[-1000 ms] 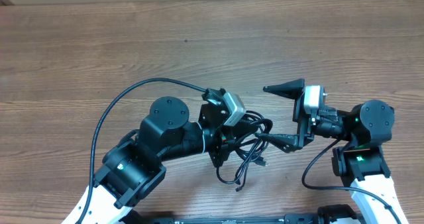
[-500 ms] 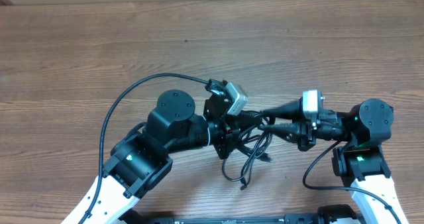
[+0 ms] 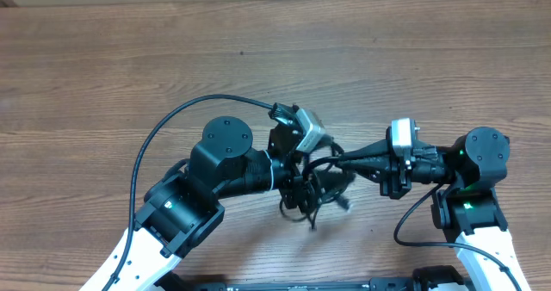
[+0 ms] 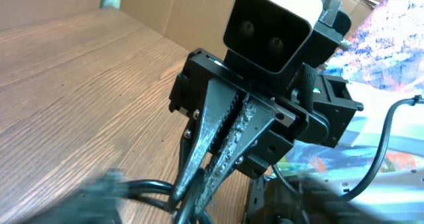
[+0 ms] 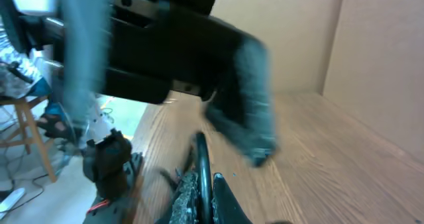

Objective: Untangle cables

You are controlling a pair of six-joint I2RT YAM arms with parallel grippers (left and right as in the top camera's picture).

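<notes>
Now that the right gripper (image 3: 341, 160) has gone from wide open a second ago to pinched together, I read its jaws as clamped on one strand of the cables (image 3: 315, 196). The left wrist view agrees: the two ribbed fingers (image 4: 211, 141) meet at their tips over a black strand (image 4: 149, 186).

The bundle hangs in the air between the two arms, just below the left gripper (image 3: 297, 181). It looks tighter and more drawn up than it did a moment ago, and its lower loops are blurred, so I judge it is being tugged.

The left gripper's jaws are open, but I cannot tell just how far, or whether they are still moving. The wrist body covers them from above and its own camera shows only dark smears at the bottom edge.

For the task, one end is now held. Pulling apart only helps if the left side anchors the rest; otherwise the knot may just cinch.
</notes>
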